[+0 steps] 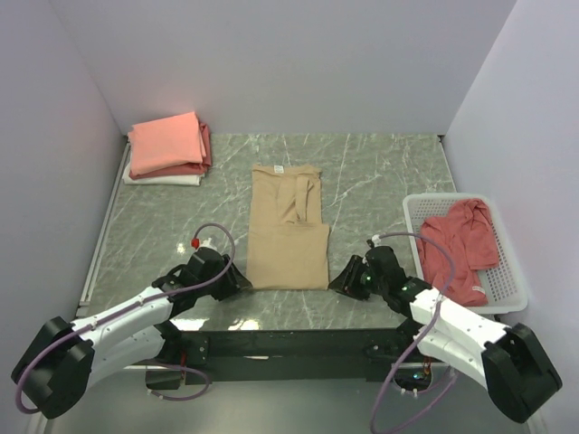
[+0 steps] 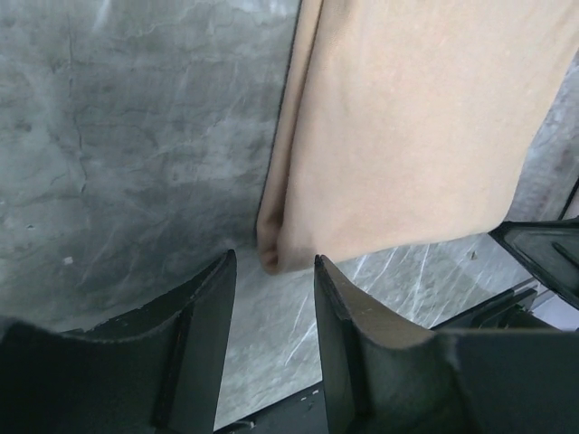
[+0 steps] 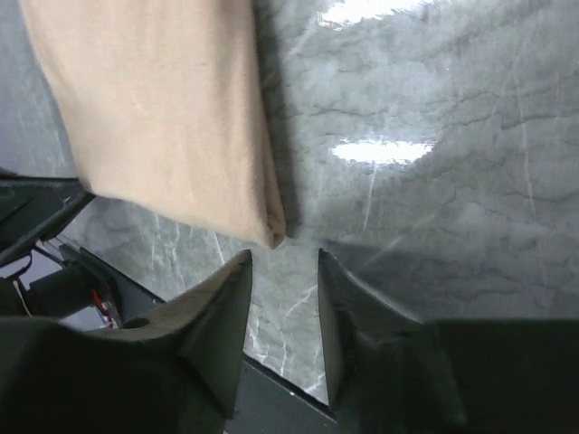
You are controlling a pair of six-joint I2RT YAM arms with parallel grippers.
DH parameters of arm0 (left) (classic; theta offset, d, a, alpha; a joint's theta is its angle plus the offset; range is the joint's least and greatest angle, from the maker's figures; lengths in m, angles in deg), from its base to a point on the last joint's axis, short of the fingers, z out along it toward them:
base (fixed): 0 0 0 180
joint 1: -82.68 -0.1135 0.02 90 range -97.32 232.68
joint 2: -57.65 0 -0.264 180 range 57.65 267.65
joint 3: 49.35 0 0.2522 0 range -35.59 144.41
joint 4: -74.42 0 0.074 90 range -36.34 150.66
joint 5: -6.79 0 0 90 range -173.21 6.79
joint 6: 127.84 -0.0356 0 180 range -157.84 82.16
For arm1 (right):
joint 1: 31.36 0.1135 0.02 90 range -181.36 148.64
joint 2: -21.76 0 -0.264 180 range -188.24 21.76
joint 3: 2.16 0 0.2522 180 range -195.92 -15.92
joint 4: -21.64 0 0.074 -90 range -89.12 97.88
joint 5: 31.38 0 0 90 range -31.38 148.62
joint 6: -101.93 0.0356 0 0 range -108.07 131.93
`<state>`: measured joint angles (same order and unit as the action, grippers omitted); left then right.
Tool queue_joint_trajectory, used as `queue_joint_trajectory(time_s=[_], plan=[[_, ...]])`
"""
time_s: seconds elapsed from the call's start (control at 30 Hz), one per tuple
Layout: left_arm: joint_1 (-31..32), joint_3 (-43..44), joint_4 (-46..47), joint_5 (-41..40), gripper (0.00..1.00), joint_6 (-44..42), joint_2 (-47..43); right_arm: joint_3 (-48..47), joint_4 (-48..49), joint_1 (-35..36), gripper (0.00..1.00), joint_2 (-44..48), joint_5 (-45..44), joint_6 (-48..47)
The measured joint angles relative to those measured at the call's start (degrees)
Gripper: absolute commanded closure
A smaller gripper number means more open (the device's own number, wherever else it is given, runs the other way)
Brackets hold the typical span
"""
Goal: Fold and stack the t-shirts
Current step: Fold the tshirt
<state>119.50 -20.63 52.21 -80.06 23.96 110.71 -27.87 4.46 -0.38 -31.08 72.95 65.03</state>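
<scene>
A tan t-shirt (image 1: 288,231) lies folded into a long strip in the middle of the table, collar at the far end. My left gripper (image 1: 237,281) is open, just short of the strip's near left corner (image 2: 270,258), and holds nothing. My right gripper (image 1: 342,279) is open, just short of the near right corner (image 3: 273,237), and holds nothing. A stack of folded shirts (image 1: 168,148), salmon-pink on top, then red and white, sits at the far left. A dusty red t-shirt (image 1: 459,246) lies crumpled in the basket.
A white slatted plastic basket (image 1: 504,282) stands at the right edge of the table. White walls close the table at the left, back and right. A black frame bar (image 1: 289,344) runs along the near edge between the arm bases.
</scene>
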Motion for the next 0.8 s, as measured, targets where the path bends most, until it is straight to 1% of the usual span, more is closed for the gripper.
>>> queue_joint_trajectory(time_s=[0.07, 0.1, 0.2, 0.27, 0.37, 0.5, 0.67, 0.8], plan=[[0.0, -0.3, 1.0, 0.0, 0.55, 0.1, 0.3, 0.2, -1.4, 0.0, 0.52, 2.9, -0.4, 0.3], [0.0, -0.5, 1.6, 0.0, 0.57, 0.2, 0.4, 0.2, -1.9, 0.0, 0.51, 4.3, -0.6, 0.5], [0.0, -1.1, 3.3, 0.1, 0.59, 0.5, 1.0, 0.3, -2.7, 0.1, 0.51, 7.2, -1.1, 0.9], [0.0, -1.3, 4.5, 0.1, 0.60, 0.8, 1.6, 0.3, -2.7, 0.4, 0.51, 7.5, -1.2, 1.3], [0.0, -1.5, 5.9, 0.1, 0.62, 0.9, 2.4, 0.3, -2.4, 1.9, 0.51, 5.9, -1.4, 1.8], [0.0, -1.6, 7.0, 0.0, 0.64, 0.9, 3.1, 0.4, -0.9, 4.0, 0.54, 1.5, -1.7, 3.3], [0.0, -1.9, 7.5, -0.1, 0.64, 0.9, 3.1, 0.9, 2.7, 4.5, 0.55, -0.7, -1.9, 5.1], [0.0, -2.3, 8.4, -0.1, 0.65, 0.9, 3.2, 1.3, 4.3, 4.7, 0.60, -1.3, -3.2, 6.4]])
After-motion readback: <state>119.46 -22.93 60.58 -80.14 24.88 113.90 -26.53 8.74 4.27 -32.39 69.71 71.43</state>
